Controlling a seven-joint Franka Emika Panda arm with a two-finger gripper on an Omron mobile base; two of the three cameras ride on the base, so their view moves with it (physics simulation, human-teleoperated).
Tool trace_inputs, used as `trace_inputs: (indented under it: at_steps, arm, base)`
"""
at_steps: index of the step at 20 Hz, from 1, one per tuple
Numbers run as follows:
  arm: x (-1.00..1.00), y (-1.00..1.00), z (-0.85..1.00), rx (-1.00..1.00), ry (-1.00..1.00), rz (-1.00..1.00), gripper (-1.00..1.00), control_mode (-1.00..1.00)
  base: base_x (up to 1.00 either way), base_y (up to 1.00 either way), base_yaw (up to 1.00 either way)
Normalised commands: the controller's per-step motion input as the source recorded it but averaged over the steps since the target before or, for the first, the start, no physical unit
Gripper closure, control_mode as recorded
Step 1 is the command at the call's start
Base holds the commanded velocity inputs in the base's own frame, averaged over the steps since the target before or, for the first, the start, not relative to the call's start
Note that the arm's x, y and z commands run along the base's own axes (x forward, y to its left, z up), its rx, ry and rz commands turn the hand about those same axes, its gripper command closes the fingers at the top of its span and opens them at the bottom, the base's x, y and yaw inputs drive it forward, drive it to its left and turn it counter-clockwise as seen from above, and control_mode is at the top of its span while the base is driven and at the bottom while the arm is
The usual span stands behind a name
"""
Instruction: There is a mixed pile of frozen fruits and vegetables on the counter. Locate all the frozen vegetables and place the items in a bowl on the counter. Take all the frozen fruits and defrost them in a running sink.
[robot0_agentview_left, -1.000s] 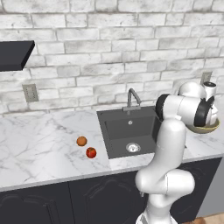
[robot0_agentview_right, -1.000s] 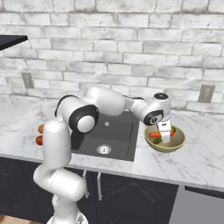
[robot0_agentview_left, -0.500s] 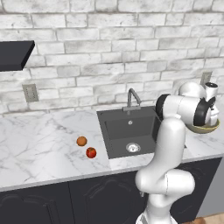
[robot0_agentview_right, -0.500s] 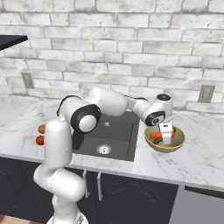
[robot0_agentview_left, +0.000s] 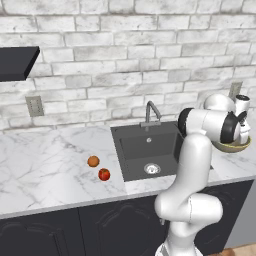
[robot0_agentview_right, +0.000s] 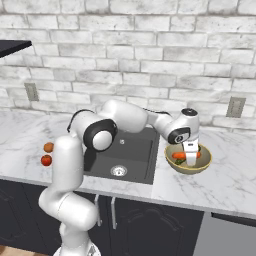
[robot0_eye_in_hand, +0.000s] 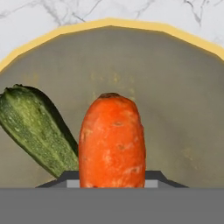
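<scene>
Lower than a second ago, the hand (robot0_agentview_right: 190, 159) has sunk into the bowl (robot0_agentview_right: 205, 164), carrying the carrot (robot0_eye_in_hand: 112, 140) down with it. Its fingers are closed part-way around the carrot, which the hand view shows gripped right at the tips, with the bowl floor behind it. Whether the carrot already touches that floor cannot be told.

By my reading, the vegetable half of the task is nearly done. The green cucumber-like stick (robot0_eye_in_hand: 37, 129) already lies in the bowl, at about 9 o'clock of the carrot and just beside it. Only the release of the carrot is left there.

The fruit half looks untouched. The 2 fruits sit on the counter (robot0_agentview_left: 45, 170) well apart from the bowl, on the far side of the sink (robot0_agentview_left: 145, 150): the orange ball (robot0_agentview_left: 93, 161) and, at about 5 o'clock of it and just beside it, the red ball (robot0_agentview_left: 104, 174). In the right base view they lie at about 9 o'clock of the sink. No water is visible at the faucet (robot0_agentview_left: 152, 111), so I judge that turning it on also remains.

Nearby are a wall outlet (robot0_agentview_right: 233, 106) at about 1 o'clock of the bowl and the brick wall behind. Nothing appears to block the way from the bowl across the sink to the fruits; the faucet stands at the back.
</scene>
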Motion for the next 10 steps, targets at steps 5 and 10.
trace_inputs:
  at_steps: [5,10]
  arm:
    - [0.10,-0.03,0.00,0.02,0.01,-0.04,1.00,-1.00]
    - [0.06,-0.04,0.00,0.02,0.01,-0.05,1.00,-1.00]
  base:
    - [0.00,0.00,0.00]
    - [0.00,0.00,0.00]
